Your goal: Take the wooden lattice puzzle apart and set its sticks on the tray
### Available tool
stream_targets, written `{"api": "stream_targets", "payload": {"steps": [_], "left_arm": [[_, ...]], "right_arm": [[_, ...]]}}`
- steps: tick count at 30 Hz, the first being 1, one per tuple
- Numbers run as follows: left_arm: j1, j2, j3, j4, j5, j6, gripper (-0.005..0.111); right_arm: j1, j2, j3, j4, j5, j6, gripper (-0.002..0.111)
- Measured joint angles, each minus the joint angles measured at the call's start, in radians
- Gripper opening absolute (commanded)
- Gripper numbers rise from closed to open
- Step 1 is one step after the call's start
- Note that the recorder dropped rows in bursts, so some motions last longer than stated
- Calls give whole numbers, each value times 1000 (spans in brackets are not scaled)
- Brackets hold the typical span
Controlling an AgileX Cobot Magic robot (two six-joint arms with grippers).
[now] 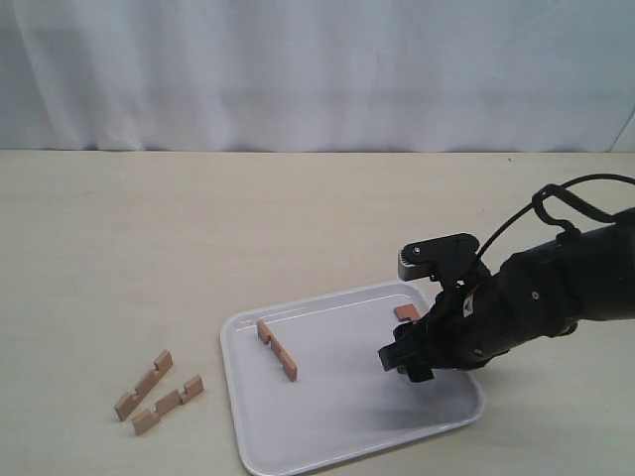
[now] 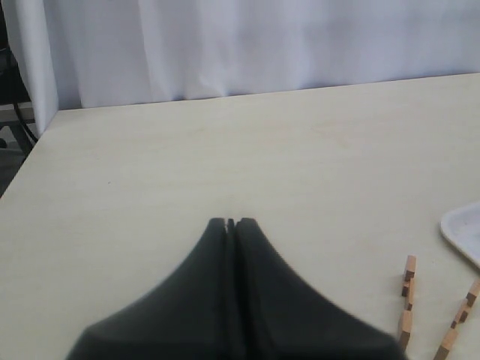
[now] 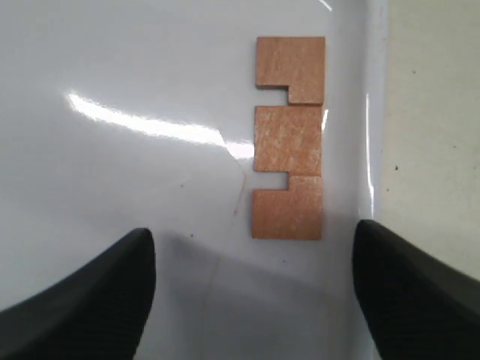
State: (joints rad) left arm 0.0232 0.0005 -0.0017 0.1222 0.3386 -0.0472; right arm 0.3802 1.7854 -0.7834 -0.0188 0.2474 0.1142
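Observation:
The lattice puzzle is apart; four loose sticks show. One notched stick (image 1: 277, 349) lies on the white tray (image 1: 327, 436), left of its middle. Another stick (image 1: 405, 313) (image 3: 289, 170) lies flat by the tray's far right rim (image 3: 372, 112), partly hidden behind my right arm in the exterior view. My right gripper (image 1: 405, 363) (image 3: 253, 281) hovers open just over the tray, the stick ahead of its fingertips (image 3: 112, 285), nothing held. Two sticks (image 1: 143, 384) (image 1: 167, 403) rest on the table left of the tray, also seen as sticks (image 2: 407, 300) (image 2: 459, 321). My left gripper (image 2: 230, 223) is shut and empty.
The pale wooden table (image 1: 198, 228) stretches around the tray. A white curtain (image 1: 317, 69) hangs along the far side. In the left wrist view the tray's corner (image 2: 465, 229) shows beyond the two loose sticks.

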Motion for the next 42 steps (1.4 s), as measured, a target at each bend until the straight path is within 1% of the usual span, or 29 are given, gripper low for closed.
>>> {"api": "stream_targets", "payload": {"steps": [9, 16, 24, 27, 31, 37, 42], "left_arm": [[0, 0, 0, 0, 0, 0, 0], [0, 0, 0, 0, 0, 0, 0], [0, 0, 0, 0, 0, 0, 0], [0, 0, 0, 0, 0, 0, 0], [0, 0, 0, 0, 0, 0, 0], [0, 0, 0, 0, 0, 0, 0], [0, 0, 0, 0, 0, 0, 0]], "right_arm": [[0, -64, -2, 0, -2, -31, 69], [0, -146, -6, 56, -6, -42, 69], [8, -153, -11, 81, -6, -59, 69], [48, -153, -33, 83, 3, -73, 69], [132, -153, -86, 86, 43, -89, 69], [245, -143, -213, 105, 146, -93, 69], [356, -86, -310, 116, 209, -93, 69]]}}
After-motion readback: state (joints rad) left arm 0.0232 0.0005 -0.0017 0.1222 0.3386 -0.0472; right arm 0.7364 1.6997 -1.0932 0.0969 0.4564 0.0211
